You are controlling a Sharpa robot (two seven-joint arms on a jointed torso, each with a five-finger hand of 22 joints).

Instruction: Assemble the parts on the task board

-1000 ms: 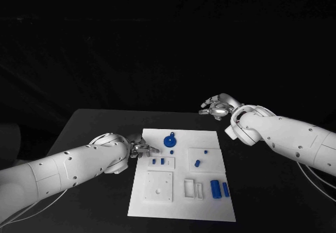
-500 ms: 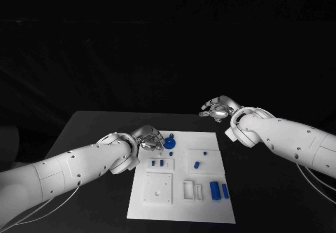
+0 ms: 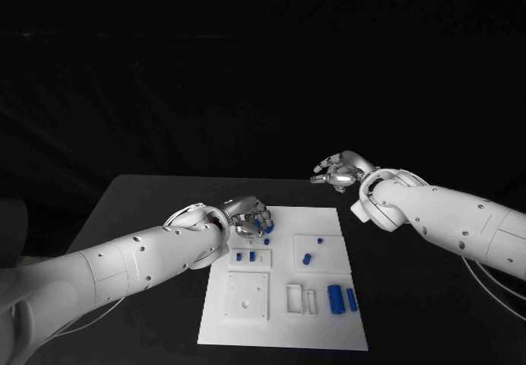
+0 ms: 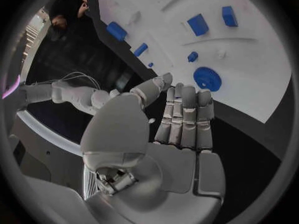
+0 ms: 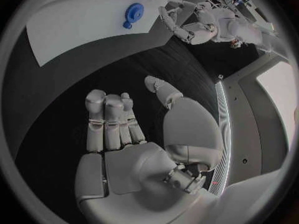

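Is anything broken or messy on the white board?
Nothing stands out. The task board lies flat on the table, and the blue parts, like the blue gear, sit tidily on it. The left hand hovers by the gear; nothing looks spilled or damaged.

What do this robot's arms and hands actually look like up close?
Both arms are smooth white shells dotted with small dark screw holes, with thin pale cables trailing beneath them. Each ends in a silver, metallic robot hand: the left hand and right hand have segmented fingers and a broad rounded thumb base.
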